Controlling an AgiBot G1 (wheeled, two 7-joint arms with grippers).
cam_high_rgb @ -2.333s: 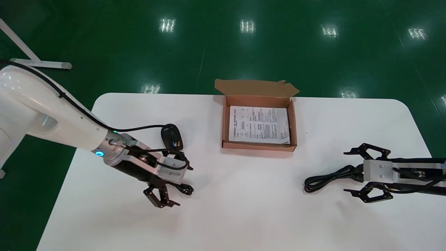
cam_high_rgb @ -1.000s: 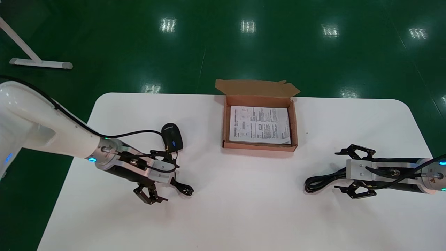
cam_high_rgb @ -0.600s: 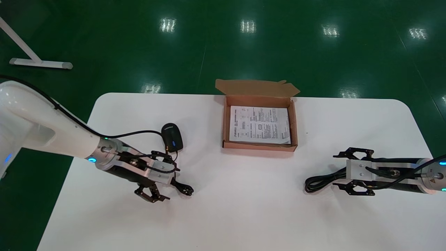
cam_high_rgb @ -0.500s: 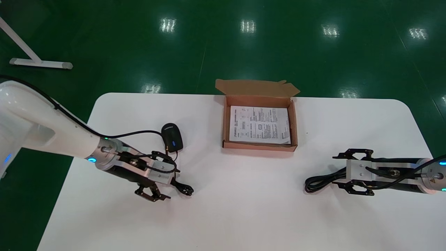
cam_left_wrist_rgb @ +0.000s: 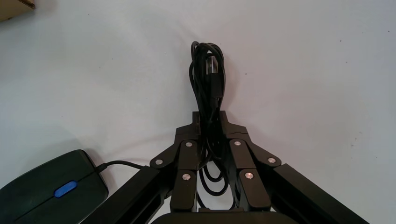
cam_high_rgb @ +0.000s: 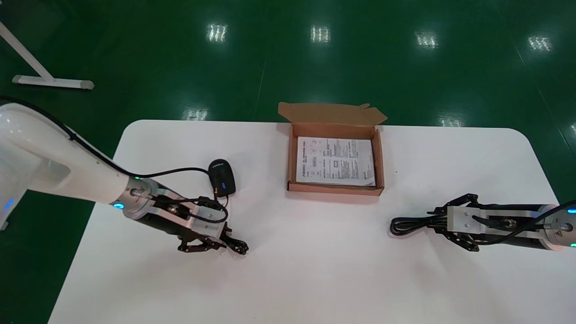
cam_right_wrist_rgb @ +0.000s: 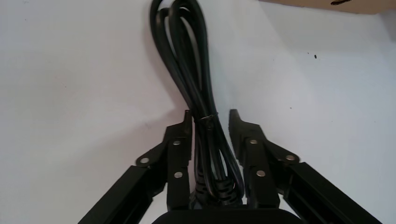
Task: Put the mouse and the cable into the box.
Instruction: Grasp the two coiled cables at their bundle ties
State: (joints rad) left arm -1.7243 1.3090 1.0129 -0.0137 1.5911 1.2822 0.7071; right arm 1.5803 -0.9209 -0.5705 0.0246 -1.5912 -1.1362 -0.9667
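A black mouse [cam_high_rgb: 222, 177] lies on the white table [cam_high_rgb: 292, 270] left of the open cardboard box [cam_high_rgb: 380, 162]. Its thin cord is coiled into a bundle [cam_left_wrist_rgb: 208, 79]. My left gripper [cam_left_wrist_rgb: 209, 119] is shut on that bundle just in front of the mouse [cam_left_wrist_rgb: 51, 191]; in the head view the left gripper [cam_high_rgb: 225, 239] lies low on the table. At the right, a thicker black cable [cam_high_rgb: 407, 224], looped and tied, lies on the table. My right gripper [cam_right_wrist_rgb: 210, 116] is closing on the cable [cam_right_wrist_rgb: 184, 51] near its plug end, with the loops sticking out past the fingertips towards the box.
A printed leaflet [cam_high_rgb: 335, 159] lies flat in the box, whose lid flap [cam_high_rgb: 330, 112] stands open at the far side. A box corner [cam_right_wrist_rgb: 327, 4] shows beyond the cable. Green floor surrounds the table; a white stand [cam_high_rgb: 45, 81] is far left.
Both grippers were open and have lowered: the left has shut on the mouse's cord bundle, the right is closing on the thick cable, whose loops straightened and shifted slightly left.
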